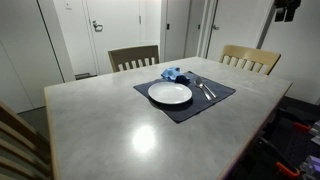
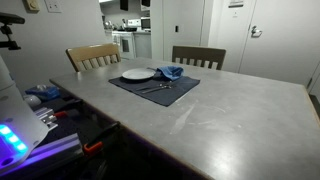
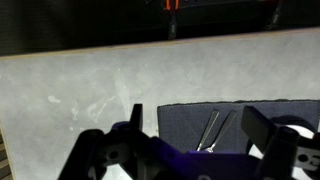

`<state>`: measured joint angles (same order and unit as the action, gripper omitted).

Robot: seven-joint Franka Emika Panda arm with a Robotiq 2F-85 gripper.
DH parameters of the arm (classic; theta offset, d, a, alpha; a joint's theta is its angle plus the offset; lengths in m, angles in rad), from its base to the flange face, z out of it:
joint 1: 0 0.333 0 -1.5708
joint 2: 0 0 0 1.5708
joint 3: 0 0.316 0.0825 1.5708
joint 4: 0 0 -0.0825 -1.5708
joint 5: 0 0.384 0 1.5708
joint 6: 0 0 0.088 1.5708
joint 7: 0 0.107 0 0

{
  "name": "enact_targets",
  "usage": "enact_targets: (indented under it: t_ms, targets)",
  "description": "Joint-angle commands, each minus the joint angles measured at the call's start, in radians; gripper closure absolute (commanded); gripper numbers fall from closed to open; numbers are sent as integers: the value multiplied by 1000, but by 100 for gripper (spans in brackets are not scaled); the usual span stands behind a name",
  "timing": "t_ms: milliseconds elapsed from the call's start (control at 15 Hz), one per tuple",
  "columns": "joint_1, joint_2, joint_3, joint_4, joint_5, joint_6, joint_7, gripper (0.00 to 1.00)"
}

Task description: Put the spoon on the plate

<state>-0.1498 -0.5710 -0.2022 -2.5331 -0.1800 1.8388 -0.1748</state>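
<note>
The white plate (image 1: 170, 94) lies toward one side of a dark blue placemat (image 1: 186, 110) on the grey table; it also shows in an exterior view (image 2: 137, 74). Two slim silver utensils (image 1: 206, 90) lie side by side on the mat beside the plate, also seen in an exterior view (image 2: 157, 89). I cannot tell which one is the spoon. In the wrist view my gripper (image 3: 195, 112) is open and empty, held above the table, with the two utensils (image 3: 214, 130) showing between its fingers on the placemat (image 3: 180, 125).
A crumpled blue cloth (image 1: 175, 73) lies on the mat's far edge, next to the plate. Two wooden chairs (image 1: 133, 57) (image 1: 250, 58) stand at the table's far side. The grey table (image 1: 110, 120) spreads wide around the mat.
</note>
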Motion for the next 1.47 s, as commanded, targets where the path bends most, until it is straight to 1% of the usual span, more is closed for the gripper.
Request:
enact_targets:
  t_ms: [0, 400, 533, 933, 1000, 1133, 1400]
  targets:
    - [6, 47, 10, 55, -3, -10, -13, 0]
    - [44, 146, 31, 169, 4, -21, -30, 0]
    - [58, 190, 45, 211, 15, -50, -17, 0]
    - [102, 324, 61, 295, 74, -74, -71, 0]
    - [88, 261, 67, 239, 56, -36, -27, 0]
    - [90, 278, 71, 244, 57, -34, -27, 0]
    - [89, 266, 70, 244, 57, -35, -27, 0]
